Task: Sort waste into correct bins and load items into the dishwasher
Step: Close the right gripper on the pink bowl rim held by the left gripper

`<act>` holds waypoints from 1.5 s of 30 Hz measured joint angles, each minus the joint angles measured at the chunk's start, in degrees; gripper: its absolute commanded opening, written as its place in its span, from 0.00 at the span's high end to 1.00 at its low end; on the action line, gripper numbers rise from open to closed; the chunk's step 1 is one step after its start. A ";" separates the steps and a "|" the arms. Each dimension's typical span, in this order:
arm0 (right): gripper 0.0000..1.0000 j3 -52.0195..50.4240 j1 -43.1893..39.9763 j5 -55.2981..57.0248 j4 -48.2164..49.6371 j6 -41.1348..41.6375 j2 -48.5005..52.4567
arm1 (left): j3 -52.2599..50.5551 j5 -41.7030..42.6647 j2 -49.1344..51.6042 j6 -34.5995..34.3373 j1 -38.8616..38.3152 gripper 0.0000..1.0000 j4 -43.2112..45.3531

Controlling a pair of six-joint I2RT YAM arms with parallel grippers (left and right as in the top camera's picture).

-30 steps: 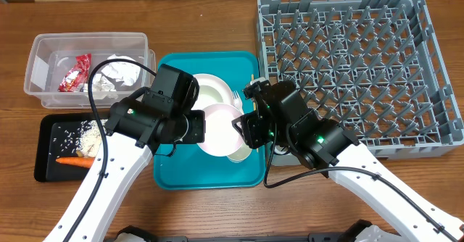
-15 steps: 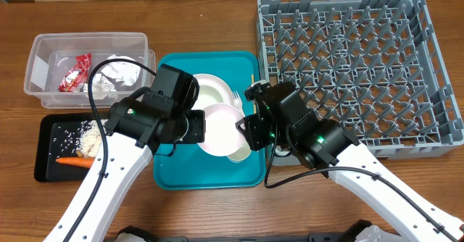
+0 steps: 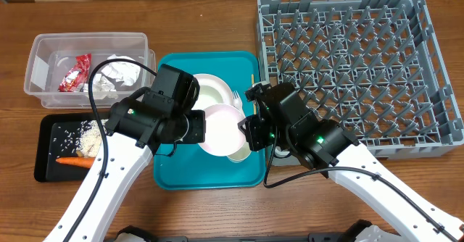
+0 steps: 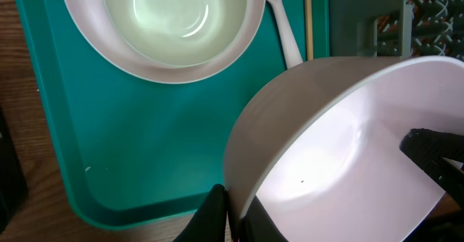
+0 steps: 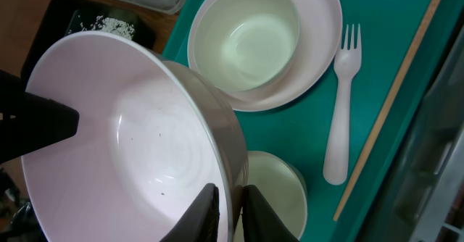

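A tilted white round bowl (image 5: 138, 140) is held above the teal rectangular plastic serving tray (image 4: 145, 148) — the left gripper (image 4: 230, 207) is clamped on one side of its rim. The right gripper (image 5: 230, 198) pinches the opposite side, fingers narrow.

The wooden table (image 3: 217, 17) carries a clear plastic tub (image 3: 32, 68) at upper left, with a black tray (image 3: 51, 137) just below it. A teal tray (image 3: 181, 173) sits at centre, and a grey dish rack (image 3: 348, 68) fills the upper right.

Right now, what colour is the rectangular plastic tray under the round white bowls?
Teal. The rectangular plastic tray shows best overhead.
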 measured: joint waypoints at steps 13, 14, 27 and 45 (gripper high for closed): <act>0.86 0.00 0.00 -0.17 -0.59 2.80 0.00 | 0.00 -0.02 0.00 0.00 0.00 0.91 0.42; 0.86 0.00 0.00 -0.22 -0.81 3.06 0.00 | 0.00 0.00 0.00 0.00 0.00 0.91 0.48; 0.78 0.00 0.02 -0.98 -1.40 3.87 0.00 | 0.00 0.13 0.00 0.00 0.00 0.91 0.68; 0.90 0.00 -0.13 -0.79 -0.31 4.39 0.00 | 0.00 0.02 0.00 0.00 0.00 0.91 0.94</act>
